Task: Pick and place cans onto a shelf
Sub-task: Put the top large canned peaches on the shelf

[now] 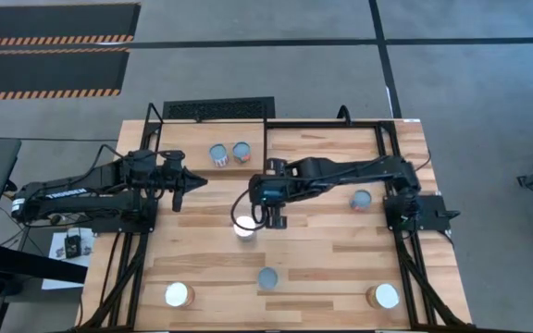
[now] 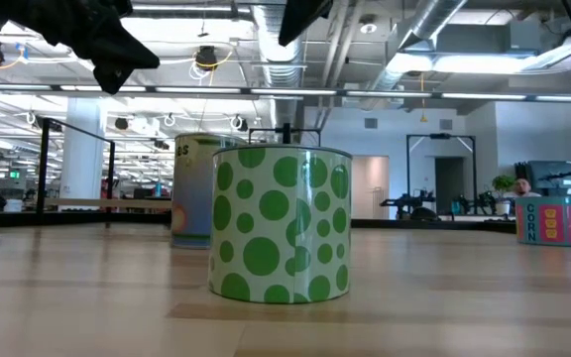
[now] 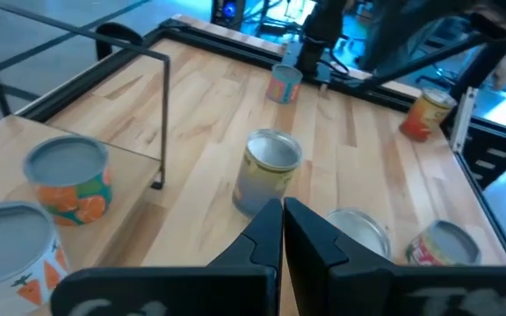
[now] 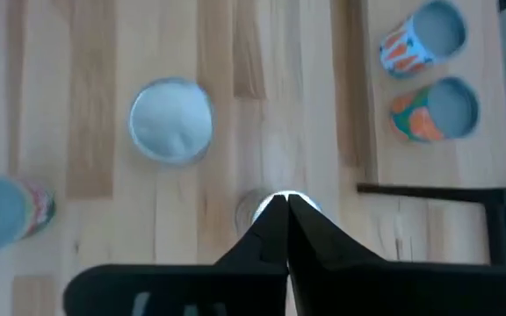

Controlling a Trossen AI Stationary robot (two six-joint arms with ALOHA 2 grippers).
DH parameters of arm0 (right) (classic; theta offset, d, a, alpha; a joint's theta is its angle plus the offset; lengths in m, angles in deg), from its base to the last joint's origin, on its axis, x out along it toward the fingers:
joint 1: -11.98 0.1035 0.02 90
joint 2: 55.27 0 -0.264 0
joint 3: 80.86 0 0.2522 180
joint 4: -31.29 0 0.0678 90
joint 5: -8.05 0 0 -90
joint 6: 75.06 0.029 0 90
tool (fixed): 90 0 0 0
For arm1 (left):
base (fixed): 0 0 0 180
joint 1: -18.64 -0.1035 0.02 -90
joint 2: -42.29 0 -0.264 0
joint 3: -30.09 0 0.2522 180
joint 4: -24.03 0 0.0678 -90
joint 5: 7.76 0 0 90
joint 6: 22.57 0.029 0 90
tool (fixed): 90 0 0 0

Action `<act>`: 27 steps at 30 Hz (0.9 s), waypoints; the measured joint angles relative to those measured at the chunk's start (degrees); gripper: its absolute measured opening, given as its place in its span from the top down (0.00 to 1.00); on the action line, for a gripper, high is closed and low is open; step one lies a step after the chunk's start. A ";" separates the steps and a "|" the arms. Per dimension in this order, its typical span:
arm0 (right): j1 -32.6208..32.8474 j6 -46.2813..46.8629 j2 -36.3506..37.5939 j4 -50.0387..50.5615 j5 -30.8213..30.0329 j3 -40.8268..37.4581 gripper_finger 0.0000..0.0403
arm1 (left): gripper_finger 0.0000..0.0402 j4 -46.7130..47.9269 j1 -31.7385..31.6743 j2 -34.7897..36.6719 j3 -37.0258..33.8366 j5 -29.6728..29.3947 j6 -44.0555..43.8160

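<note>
- Green-dotted can (image 2: 281,224): nearest the low camera, upright on the table (image 1: 340,268); a second can (image 2: 191,190) stands just behind it.
- Near table edge: two white-topped cans (image 1: 179,295) (image 1: 386,296) at the corners, a grey-topped can (image 1: 267,277) between them.
- Right gripper (image 1: 276,219): over mid-table, fingers pressed together, beside a bright-topped can (image 1: 244,228).
- Left gripper (image 1: 177,194): hovers at the left, fingers pressed together, holding nothing.
- Shelf (image 1: 206,153): at the far edge, carrying two cans (image 1: 219,154) (image 1: 241,152) side by side.
</note>
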 joint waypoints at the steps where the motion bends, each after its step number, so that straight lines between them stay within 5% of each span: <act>1: -0.19 0.04 0.98 -2.64 0.09 -1.99 0.98 | 1.00 0.00 0.00 0.00 0.00 0.05 0.26; 17: -3.78 8.61 30.62 -36.08 1.21 -44.35 0.99 | 1.00 0.22 0.00 -2.53 0.00 -0.31 0.37; 27: -7.61 10.38 48.38 -51.54 1.90 -65.44 0.99 | 1.00 -1.61 2.23 -13.99 3.86 -2.56 -0.71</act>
